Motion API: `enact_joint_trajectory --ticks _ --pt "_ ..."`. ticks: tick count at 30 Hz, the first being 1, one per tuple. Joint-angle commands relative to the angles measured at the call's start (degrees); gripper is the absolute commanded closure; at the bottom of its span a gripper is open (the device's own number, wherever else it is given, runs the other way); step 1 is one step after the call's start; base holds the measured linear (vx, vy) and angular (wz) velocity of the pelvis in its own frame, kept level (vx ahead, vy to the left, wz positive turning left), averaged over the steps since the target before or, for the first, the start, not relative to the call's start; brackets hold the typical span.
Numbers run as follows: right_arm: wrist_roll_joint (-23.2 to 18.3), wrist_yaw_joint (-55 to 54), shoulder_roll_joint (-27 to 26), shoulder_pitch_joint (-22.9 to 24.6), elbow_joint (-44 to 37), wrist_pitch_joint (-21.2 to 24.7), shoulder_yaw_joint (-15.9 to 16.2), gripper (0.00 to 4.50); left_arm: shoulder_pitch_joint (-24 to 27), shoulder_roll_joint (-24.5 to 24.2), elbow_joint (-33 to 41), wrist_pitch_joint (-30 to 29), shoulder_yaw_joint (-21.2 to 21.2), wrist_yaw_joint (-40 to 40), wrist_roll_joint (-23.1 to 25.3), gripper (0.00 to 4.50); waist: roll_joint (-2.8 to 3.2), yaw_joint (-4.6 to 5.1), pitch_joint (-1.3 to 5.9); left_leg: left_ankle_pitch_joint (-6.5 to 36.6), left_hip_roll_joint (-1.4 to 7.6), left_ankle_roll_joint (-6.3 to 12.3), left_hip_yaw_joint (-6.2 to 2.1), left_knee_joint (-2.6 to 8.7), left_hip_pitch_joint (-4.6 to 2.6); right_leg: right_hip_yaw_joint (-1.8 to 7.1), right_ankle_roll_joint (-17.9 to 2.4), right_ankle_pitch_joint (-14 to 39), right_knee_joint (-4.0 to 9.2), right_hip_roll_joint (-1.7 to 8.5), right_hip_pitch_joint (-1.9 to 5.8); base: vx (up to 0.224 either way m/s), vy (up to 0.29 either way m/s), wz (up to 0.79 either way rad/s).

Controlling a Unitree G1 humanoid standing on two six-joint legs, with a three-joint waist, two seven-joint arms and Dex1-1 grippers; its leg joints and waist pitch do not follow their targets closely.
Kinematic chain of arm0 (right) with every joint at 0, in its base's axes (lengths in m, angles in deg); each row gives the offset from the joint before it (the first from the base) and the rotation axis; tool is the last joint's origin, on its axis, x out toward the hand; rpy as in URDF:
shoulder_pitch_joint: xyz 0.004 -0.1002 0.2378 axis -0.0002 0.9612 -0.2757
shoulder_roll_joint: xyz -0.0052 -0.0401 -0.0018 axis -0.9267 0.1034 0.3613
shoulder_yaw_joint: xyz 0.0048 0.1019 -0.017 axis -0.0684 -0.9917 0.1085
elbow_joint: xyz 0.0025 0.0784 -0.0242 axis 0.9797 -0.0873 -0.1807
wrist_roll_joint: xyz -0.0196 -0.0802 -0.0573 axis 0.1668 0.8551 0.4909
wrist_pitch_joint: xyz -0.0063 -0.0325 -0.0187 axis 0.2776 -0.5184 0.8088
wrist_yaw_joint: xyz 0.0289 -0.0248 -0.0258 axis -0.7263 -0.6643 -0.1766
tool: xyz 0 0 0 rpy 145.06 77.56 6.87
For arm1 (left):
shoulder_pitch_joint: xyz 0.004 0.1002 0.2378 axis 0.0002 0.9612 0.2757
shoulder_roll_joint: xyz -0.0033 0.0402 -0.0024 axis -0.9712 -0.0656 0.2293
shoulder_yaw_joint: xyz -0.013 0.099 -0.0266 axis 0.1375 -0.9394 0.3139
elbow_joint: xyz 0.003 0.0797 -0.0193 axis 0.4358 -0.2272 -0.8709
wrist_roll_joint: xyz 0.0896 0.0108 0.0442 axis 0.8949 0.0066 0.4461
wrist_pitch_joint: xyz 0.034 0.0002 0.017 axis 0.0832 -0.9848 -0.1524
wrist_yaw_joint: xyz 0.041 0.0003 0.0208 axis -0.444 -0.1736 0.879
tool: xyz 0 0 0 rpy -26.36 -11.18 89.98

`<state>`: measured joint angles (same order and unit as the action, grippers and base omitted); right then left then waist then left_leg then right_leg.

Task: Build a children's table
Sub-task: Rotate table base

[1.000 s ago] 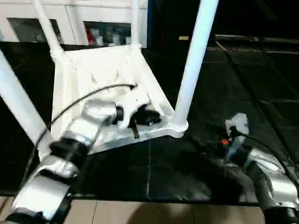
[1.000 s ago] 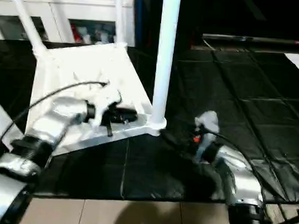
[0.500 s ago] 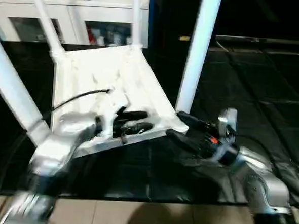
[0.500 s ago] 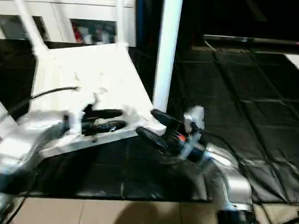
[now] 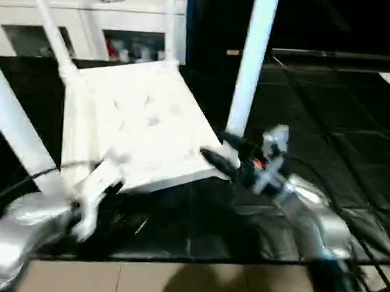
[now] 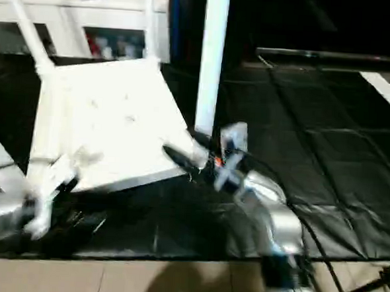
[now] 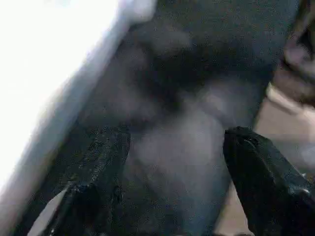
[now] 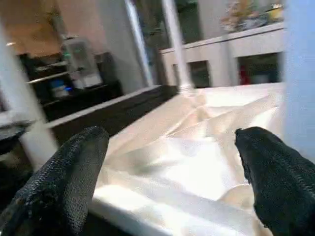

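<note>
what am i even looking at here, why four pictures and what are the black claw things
This is a humanoid robot putting together a white children's table. The table lies upside down on a work table with a black cover, with its round legs pointing up.

Two pictures come from cameras in the robot's head, looking down over its silver arms. They show nearly the same scene. The other two come from a camera on each wrist, looking out between that arm's two black fingers, which are the claws you mean.

The right gripper is open, with its fingers wide apart, right at the table's near corner beside a leg. The left gripper is open too, over the black cover beside the table's edge. Neither holds anything. A white cabinet stands behind.
</note>
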<state>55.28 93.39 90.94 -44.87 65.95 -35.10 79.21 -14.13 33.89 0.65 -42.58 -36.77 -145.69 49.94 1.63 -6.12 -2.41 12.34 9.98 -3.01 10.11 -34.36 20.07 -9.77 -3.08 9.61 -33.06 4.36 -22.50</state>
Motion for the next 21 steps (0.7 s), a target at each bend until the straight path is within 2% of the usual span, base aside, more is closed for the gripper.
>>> enact_joint_trajectory --ticks 1,2,3,4,5,6,8,9,10,11,12,13,15,16,17,18,19,21 --pt "1.7 -7.9 -1.0 -3.5 6.1 -4.4 -4.5 0.0 2.0 -4.0 1.4 -1.0 2.4 -3.1 -0.8 0.78 0.51 0.42 2.81 11.8 4.13 1.63 -2.14 4.86 -0.55 5.1 -3.4 22.9 4.8 6.04 2.47 0.0 0.0 0.0" --pt "1.7 -7.9 -1.0 -3.5 6.1 -4.4 -4.5 0.0 2.0 -4.0 1.4 -1.0 2.4 -3.1 -0.8 0.75 0.64 0.68 2.65 12.4 4.14 1.36 -2.18 5.01 -0.53 5.12 -3.6 23.4 4.82 5.92 2.49 0.0 0.0 0.0" --pt "2.3 -11.3 -1.0 -5.2 10.0 -7.2 -6.6 0.0 3.2 -6.3 2.1 -1.9 3.7 -4.8 -1.6 0.68 0.51 0.61 2.66 12.9 4.25 0.96 -2.06 4.97 -1.03 5.24 -3.6 24.0 4.98 5.94 2.3 0.0 0.0 0.0" --pt "2.3 -11.5 -0.9 -5.5 10.8 -7.7 -6.9 0.0 3.4 -6.8 2.3 -2.3 4.1 -5.2 -1.9 0.56 0.64 0.6 2.61 13.6 4.19 0.53 -1.94 4.91 -1.44 5.35 -4.0 24.2 4.96 5.85 1.93 0.0 0.0 0.0" --pt "2.6 -12.6 -0.4 -6.6 13.6 -10.3 -8.1 0.0 4.4 -8.6 3.4 -3.5 5.2 -6.1 -3.4 0.46 0.75 0.62 2.37 15.0 4.17 0.08 -1.69 4.9 -1.86 5.52 -4.5 24.4 5.11 5.71 1.62 0.0 0.0 0.0" --pt "2.6 -12.6 -0.4 -6.6 13.6 -10.3 -8.1 0.0 4.4 -8.6 3.4 -3.5 5.2 -6.1 -3.4 0.38 0.58 0.63 2.29 16.2 4.23 -0.34 -1.81 5.04 -1.92 5.66 -5.0 24.6 4.82 5.66 1.71 -0.004 0.009 0.18" --pt "3.6 -16.5 1.3 -9.4 20.2 -14.7 -11.0 0.0 6.7 -11.8 5.7 -6.8 7.5 -7.8 -6.5 0.25 0.63 0.65 2.38 16.5 4.32 -0.5 -1.81 5.26 -1.85 5.88 -5.6 23.5 4.41 5.49 1.8 0.0 0.0 0.0" --pt "3.7 -17.1 1.7 -9.8 21.2 -15.2 -11.5 0.0 7.3 -12.3 6.1 -7.2 7.9 -8.3 -6.9 0.25 0.67 0.66 2.47 16.3 4.39 -0.87 -1.78 5.24 -1.85 6.02 -6.2 22.4 4.13 5.61 1.8 0.0 0.0 0.0" --pt "3.9 -17.9 2.3 -10.4 22.5 -16.0 -11.9 0.0 8.2 -13.2 6.7 -7.7 8.5 -8.8 -7.5 0.15 0.57 0.77 2.41 15.9 4.26 -0.71 -1.68 5.33 -1.55 6.12 -6.7 21.3 3.96 5.43 2.01 0.0 0.0 0.0" --pt "3.9 -17.9 2.3 -10.4 22.5 -16.0 -11.9 0.0 8.2 -13.2 6.7 -7.7 8.5 -8.8 -7.5 0.06 0.45 0.66 2.45 15.1 4.13 -0.61 -1.43 5.16 -1.84 6.36 -7.2 20.0 3.8 5.36 1.75 0.0 0.0 0.0" --pt "4.5 -19.0 3.1 -11.0 23.9 -16.9 -12.2 0.0 9.2 -14.1 7.2 -8.0 9.2 -9.4 -8.0 0.06 0.42 0.68 2.49 14.6 4.05 -0.44 -1.39 5.1 -1.7 6.43 -7.5 19.3 3.67 5.41 1.91 0.0 0.0 0.0" --pt "4.6 -18.3 4.2 -11.5 25.3 -17.6 -12.4 0.0 10.2 -15.1 7.1 -7.7 10.7 -9.3 -7.6 0.06 0.29 0.78 2.72 12.1 3.95 0.51 -1.53 5.04 -0.87 6.36 -8.1 17.4 3.08 5.48 2.59 0.0 0.0 0.0" --pt "4.7 -17.6 4.7 -11.5 25.5 -17.7 -12.3 0.0 10.4 -15.6 6.2 -6.7 11.8 -8.8 -6.6 0.06 0.19 1.01 2.71 11.2 3.9 1.21 -1.43 4.92 -0.76 6.36 -8.2 16.3 3.09 5.36 2.61 0.0 0.0 0.0" --pt "5.0 -16.3 5.1 -11.1 25.1 -17.6 -11.8 0.0 9.8 -15.6 4.5 -5.3 12.9 -7.9 -5.4 0.06 -0.42 1.26 2.71 9.5 3.75 2.33 -1.32 4.72 -0.43 6.36 -8.4 15.5 3.14 5.45 2.92 0.0 0.0 0.0" --pt "5.8 -13.3 6.1 -10.0 23.5 -15.5 -9.9 0.0 8.7 -15.9 2.6 -4.2 13.5 -6.6 -4.0 0.06 -0.33 1.17 2.66 9.4 3.61 2.84 -1.35 4.62 -0.36 6.32 -8.3 16.1 3.18 5.5 2.95 0.0 0.0 0.0" --pt "5.9 -12.4 6.3 -9.6 23.2 -15.2 -9.4 0.0 8.4 -16.1 2.0 -3.6 13.6 -6.4 -3.7 0.06 -0.48 1.14 2.53 9.4 3.51 3.57 -1.28 4.51 -0.33 6.31 -7.4 18.2 3.55 5.47 3.02 0.0 0.0 0.0" --pt "7.1 -7.4 7.7 -7.7 21.3 -13.4 -6.3 0.0 6.1 -16.4 -1.0 -1.2 14.5 -5.0 -3.1 0.06 -0.15 0.97 2.52 9.4 3.37 3.85 -1.37 4.4 -0.32 6.2 -7.0 18.9 3.54 5.4 3.06 0.0 0.0 0.0" --pt "7.6 -5.6 8.3 -7.1 21.1 -13.3 -5.0 0.0 5.2 -16.5 -2.0 -0.7 14.9 -4.5 -3.5 0.06 -0.17 0.85 2.56 9.0 3.63 4.03 -1.47 4.44 -0.4 6.12 -6.3 19.4 3.69 5.42 3.06 0.0 0.0 0.0"
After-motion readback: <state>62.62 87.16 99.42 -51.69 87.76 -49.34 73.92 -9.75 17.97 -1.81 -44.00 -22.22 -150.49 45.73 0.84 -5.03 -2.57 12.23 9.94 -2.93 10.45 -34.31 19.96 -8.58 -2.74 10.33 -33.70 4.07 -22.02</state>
